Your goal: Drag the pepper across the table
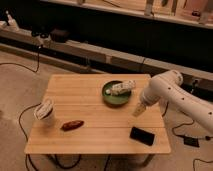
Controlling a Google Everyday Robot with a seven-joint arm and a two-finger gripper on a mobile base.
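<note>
The pepper is a small dark red-brown elongated thing lying on the light wooden table, at the front left. My gripper hangs from the white arm that comes in from the right, above the table's right part, just right of the green plate. It is far from the pepper, about half the table's width to the right of it.
The green plate holds a pale wrapped item. A white cup with something in it stands at the left, next to the pepper. A black phone lies at the front right. Cables run on the floor around the table.
</note>
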